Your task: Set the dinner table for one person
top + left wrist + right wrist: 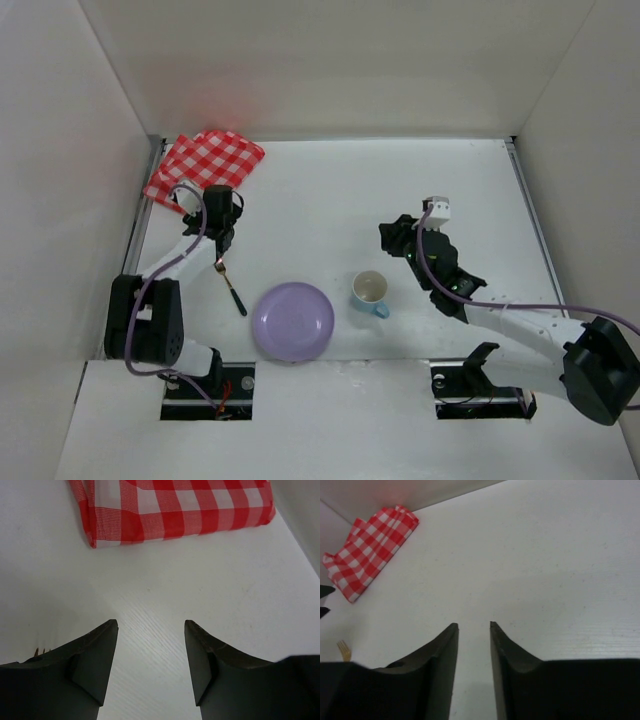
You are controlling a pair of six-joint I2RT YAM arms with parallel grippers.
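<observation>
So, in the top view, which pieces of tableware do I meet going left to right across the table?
fork → plate → cup

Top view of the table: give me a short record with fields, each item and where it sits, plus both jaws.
Table: white, rails along both sides
Plate: purple, near edge, centre
Cup: blue, upright, right of plate, not touching
Fork: left of plate
Cloth: red check, folded, far left corner
Left jaws: open, empty, between cloth and fork
Right jaws: open, empty, beyond the cup
</observation>
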